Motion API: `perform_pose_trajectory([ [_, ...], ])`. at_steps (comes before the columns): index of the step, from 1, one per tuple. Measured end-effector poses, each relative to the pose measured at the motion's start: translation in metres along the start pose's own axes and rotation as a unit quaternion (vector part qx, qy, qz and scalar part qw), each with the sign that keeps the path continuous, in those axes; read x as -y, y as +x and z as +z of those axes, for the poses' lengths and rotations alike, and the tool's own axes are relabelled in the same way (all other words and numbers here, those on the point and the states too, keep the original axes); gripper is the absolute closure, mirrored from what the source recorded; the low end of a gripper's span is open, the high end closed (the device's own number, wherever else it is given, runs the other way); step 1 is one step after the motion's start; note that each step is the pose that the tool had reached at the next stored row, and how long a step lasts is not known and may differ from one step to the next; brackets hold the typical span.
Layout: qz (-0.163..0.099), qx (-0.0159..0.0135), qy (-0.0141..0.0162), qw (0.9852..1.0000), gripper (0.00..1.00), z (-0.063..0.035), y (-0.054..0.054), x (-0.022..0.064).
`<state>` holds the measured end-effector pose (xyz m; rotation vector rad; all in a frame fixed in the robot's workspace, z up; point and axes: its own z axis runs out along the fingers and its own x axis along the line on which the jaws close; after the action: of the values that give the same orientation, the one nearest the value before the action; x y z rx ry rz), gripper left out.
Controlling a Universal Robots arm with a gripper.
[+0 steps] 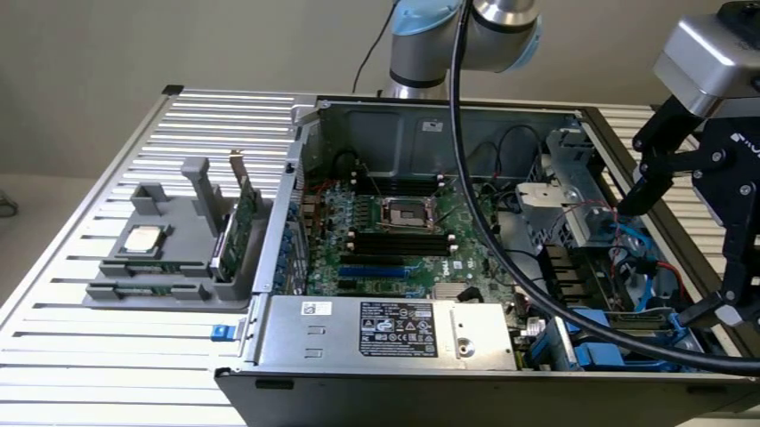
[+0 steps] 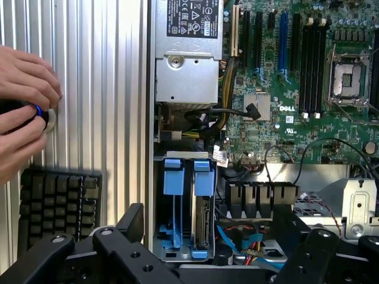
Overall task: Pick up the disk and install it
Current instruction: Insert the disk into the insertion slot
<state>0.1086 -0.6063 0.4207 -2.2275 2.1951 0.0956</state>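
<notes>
Claw: gripper (image 2: 207, 251) was spread wide and empty, hovering over the drive bay.
Disk: disk (image 2: 202, 228) stood on edge in its blue carrier, between the fingers.
Grip: likely best squared to the carrier rails, clear of the neighbouring carrier (image 2: 172, 195).
Room: case wall (image 2: 150, 195) hemmed one side, cables (image 2: 249, 236) the other; a hand (image 2: 23, 112) lay well outside.

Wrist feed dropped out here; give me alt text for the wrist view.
The open gripper hangs over the drive bay of an open computer case, where two blue carriers sit side by side, one holding a disk. Beside the case, a person's hands hold a small dark object near a keyboard.
</notes>
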Motion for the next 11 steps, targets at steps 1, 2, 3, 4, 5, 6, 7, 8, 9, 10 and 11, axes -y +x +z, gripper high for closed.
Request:
perform_pose_trajectory([
  [1,0.0,0.0,0.0,1.0,0.05,0.0,0.0,0.0],
  [2,0.0,0.0,0.0,1.0,0.01,0.0,0.0,0.0],
  [3,0.0,0.0,0.0,1.0,0.01,0.0,0.0,0.0],
  [4,0.0,0.0,0.0,1.0,0.01,0.0,0.0,0.0],
  [5,0.0,0.0,0.0,1.0,0.01,0.0,0.0,0.0],
  [6,0.0,0.0,0.0,1.0,0.01,0.0,0.0,0.0],
  [7,0.0,0.0,0.0,1.0,0.01,0.0,0.0,0.0],
  [8,0.0,0.0,0.0,1.0,0.03,0.0,0.0,0.0],
  [9,0.0,0.0,0.0,1.0,0.03,0.0,0.0,0.0],
  [10,0.0,0.0,0.0,1.0,0.1,0.0,0.0,0.0],
  [11,0.0,0.0,0.0,1.0,0.16,0.0,0.0,0.0],
])
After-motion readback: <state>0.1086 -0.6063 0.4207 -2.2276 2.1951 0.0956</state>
